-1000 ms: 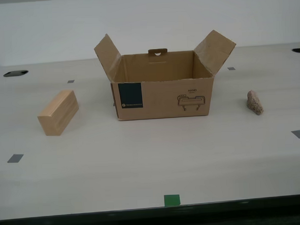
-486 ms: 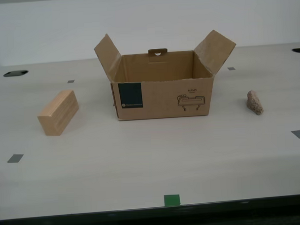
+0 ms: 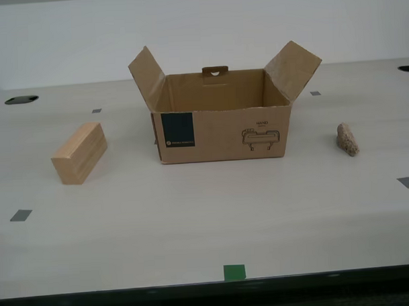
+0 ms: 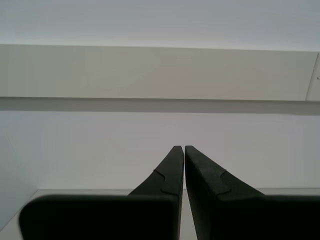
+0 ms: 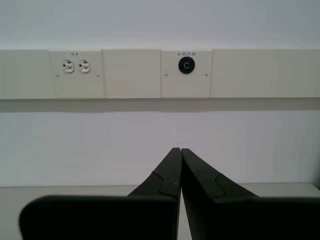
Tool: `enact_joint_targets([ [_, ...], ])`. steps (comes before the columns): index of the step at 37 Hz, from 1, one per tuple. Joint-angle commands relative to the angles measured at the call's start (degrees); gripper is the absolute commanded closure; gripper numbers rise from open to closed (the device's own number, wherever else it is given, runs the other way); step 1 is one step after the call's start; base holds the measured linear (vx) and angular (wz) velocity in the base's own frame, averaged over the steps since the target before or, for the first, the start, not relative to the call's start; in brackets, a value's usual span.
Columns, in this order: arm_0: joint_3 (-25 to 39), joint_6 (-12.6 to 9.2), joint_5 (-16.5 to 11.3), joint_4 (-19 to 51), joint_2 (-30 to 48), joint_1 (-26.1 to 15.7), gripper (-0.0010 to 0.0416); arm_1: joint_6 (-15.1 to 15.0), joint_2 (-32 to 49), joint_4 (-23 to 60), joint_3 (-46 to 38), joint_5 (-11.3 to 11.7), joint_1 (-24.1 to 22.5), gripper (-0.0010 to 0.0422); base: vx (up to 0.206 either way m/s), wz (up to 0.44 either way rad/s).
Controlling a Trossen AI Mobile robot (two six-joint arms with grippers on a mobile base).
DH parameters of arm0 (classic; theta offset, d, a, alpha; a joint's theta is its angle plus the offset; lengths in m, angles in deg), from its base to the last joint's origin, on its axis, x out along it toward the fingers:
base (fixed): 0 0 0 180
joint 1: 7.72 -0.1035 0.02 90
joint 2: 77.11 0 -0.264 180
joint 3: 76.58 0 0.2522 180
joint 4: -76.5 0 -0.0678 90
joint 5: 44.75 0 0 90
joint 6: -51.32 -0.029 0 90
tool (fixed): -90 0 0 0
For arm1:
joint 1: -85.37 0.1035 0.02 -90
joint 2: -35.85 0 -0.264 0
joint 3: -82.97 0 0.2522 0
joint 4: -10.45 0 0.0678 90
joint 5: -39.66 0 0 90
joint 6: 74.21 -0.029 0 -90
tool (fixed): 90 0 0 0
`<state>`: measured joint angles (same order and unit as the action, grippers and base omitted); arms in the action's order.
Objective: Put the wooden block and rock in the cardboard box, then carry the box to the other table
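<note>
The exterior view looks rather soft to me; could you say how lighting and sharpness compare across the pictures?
Exterior view: even, diffuse light, faint shadows beside the wooden block and rock, slightly soft focus. First wrist view: wall sockets sharp, labels barely legible. Second wrist view: bright and flat.
</note>
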<state>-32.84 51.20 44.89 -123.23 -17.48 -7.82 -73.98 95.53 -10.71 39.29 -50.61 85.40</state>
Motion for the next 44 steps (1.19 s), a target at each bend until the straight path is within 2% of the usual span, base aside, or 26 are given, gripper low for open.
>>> enact_joint_targets([
  [1,0.04,0.0,-0.02,-0.28,0.02,0.02,0.0406,-0.09,-0.02,-0.33,-0.07,-0.11,0.0,0.0412,0.0,0.0],
  [44,0.04,0.0,-0.02,-0.28,0.02,0.02,0.0406,-0.09,-0.02,-0.33,-0.07,-0.11,0.0,0.0412,0.0,0.0],
])
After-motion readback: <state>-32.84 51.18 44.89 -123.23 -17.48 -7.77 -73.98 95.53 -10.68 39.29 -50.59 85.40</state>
